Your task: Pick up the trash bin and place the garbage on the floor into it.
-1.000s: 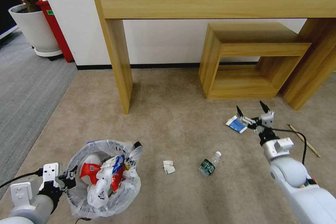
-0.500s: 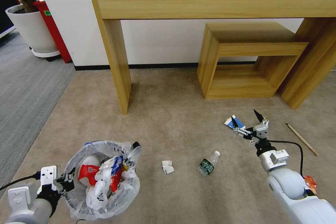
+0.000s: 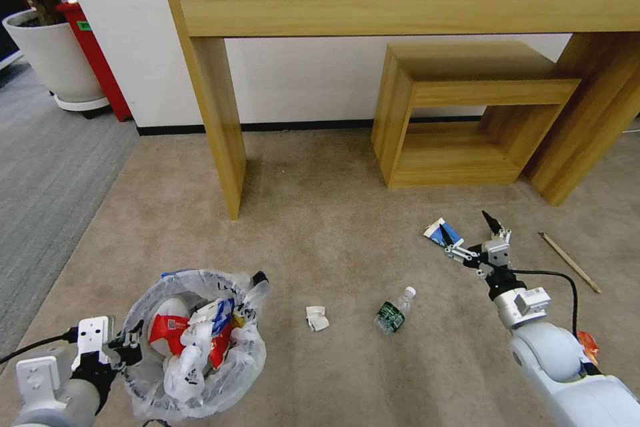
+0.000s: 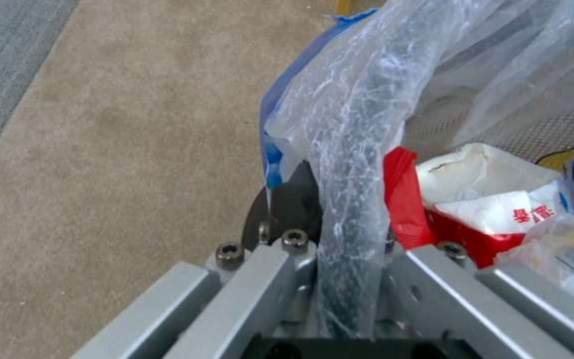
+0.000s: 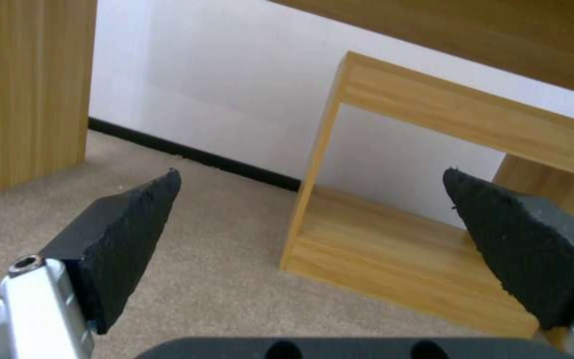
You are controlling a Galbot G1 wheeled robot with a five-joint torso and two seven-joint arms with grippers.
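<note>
L gripper (image 3: 130, 341), lower left of frame, clamped on rim of bag-lined trash bin (image 3: 200, 340), bin full of wrappers. R gripper (image 3: 471, 232), right of centre, fingers spread wide, empty, just beside blue-white carton (image 3: 437, 233) on beige carpet (image 3: 320, 240). Bottle (image 3: 393, 312) & crumpled paper (image 3: 316, 318) lie lower centre; wooden stick (image 3: 568, 261) at right.

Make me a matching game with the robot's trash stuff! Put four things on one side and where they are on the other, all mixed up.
Things:
1. green-label bottle
2. crumpled paper
3. blue-white carton
4. wooden stick

Places:
A. just beside the open right gripper
B. on the floor nearest the trash bin
C. farthest right on the carpet
D. between the paper and the right arm

Pairs: 1-D, 2-B, 3-A, 4-C
</note>
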